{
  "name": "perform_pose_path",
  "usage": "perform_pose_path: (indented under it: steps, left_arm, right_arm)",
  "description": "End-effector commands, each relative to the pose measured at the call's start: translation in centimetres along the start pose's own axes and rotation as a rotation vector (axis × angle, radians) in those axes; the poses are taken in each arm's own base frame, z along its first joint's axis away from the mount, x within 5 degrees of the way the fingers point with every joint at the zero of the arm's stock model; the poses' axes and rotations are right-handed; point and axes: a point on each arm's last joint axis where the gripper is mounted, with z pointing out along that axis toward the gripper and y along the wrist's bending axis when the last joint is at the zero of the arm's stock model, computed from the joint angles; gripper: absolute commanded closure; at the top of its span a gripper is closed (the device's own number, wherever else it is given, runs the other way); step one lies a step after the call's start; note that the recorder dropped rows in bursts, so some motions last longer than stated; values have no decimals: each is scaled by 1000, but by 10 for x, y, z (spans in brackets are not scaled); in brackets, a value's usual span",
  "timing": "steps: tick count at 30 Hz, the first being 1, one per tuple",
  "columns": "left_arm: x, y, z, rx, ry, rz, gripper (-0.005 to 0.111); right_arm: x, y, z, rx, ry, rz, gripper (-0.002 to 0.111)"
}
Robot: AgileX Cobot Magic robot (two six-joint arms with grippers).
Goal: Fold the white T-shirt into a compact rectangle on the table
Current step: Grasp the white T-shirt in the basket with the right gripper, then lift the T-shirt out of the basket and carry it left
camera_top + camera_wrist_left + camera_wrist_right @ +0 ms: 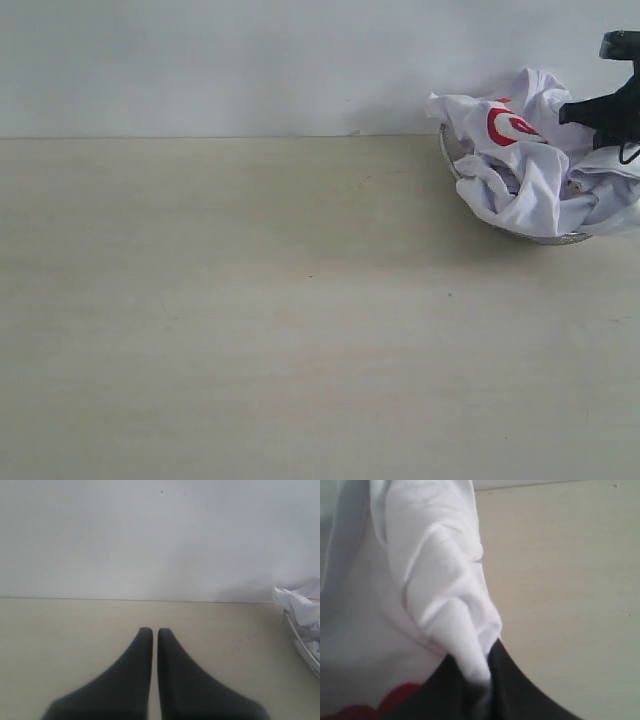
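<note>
- Pale table (250, 350) fills the foreground.
- Crumpled white T-shirt (525, 175) sits in a wire basket (555, 239) at two o'clock on it.
- Right gripper (481, 680) is clamped on a fold of the shirt.
- Left gripper (155, 635) is closed, empty.

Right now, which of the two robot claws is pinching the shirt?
The right gripper: its jaws are closed on a fold of the white T-shirt. The left gripper is shut too, but holds nothing, above the table.

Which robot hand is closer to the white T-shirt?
Right. The right hand is pinching a fold of the white T-shirt; the left hand is shut over the table, apart from it.
</note>
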Motion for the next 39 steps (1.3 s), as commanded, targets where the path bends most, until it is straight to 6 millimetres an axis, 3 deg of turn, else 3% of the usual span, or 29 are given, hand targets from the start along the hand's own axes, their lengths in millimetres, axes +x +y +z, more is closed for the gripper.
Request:
perform_pose_path:
  steps: [1,9,17,21,26,30,39]
  left_arm:
    - [-1,-1,1,4,-5,2,102]
    - [-1,-1,1,4,-5,2,102]
    - [-2,-1,0,1,-18,2,102]
    - [-3,-1,0,2,-20,2,102]
    - [-3,-2,-2,13,-26,-24,102]
    - [-4,-2,-2,12,-33,-24,102]
    - [-12,-4,-15,8,-108,-19,102]
  right_arm:
    - [-25,0,-37,2,-101,17,108]
    - [-71,7,-121,-50,-276,65,108]
    - [-96,34,-218,-320,-431,133,108]
    - [-98,50,-261,-427,-497,131,108]
    - [-92,84,-328,-611,-586,114,108]
    - [-84,107,-368,-724,-637,74,108]
    - [-74,130,-406,-1057,-611,129,108]
